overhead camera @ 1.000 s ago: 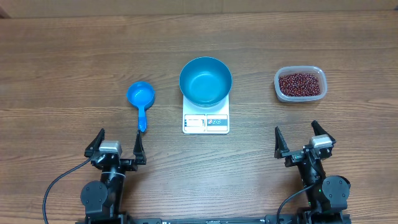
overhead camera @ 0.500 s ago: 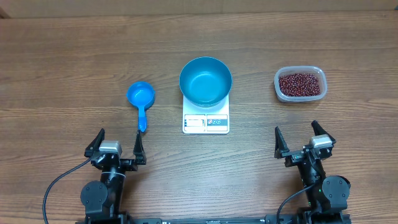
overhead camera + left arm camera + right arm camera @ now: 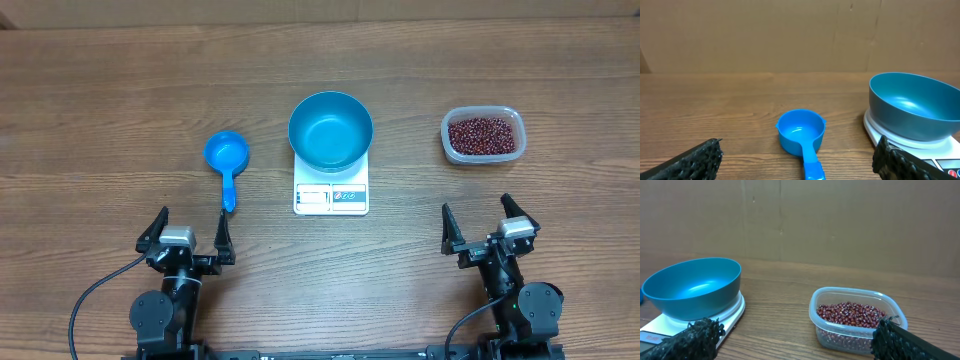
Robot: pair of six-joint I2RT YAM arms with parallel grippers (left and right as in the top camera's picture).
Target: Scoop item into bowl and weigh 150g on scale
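Plainly, left pincer (image 3: 192,214) and right pincer (image 3: 476,205) agape, bowl (image 3: 331,130) covering most of scale (image 3: 331,198).

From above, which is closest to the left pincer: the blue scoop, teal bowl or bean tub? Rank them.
1. Blue scoop, just ahead of the left pincer.
2. Teal bowl, at the centre.
3. Bean tub, far right.

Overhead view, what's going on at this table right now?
Nothing is being handled yet. The left fingers and the right fingers are both open and empty, parked at the near edge of the table. The teal bowl sits empty on the scale in the middle. The blue scoop lies empty to its left, and the beans are all in the clear tub to the right. No scooping has started.
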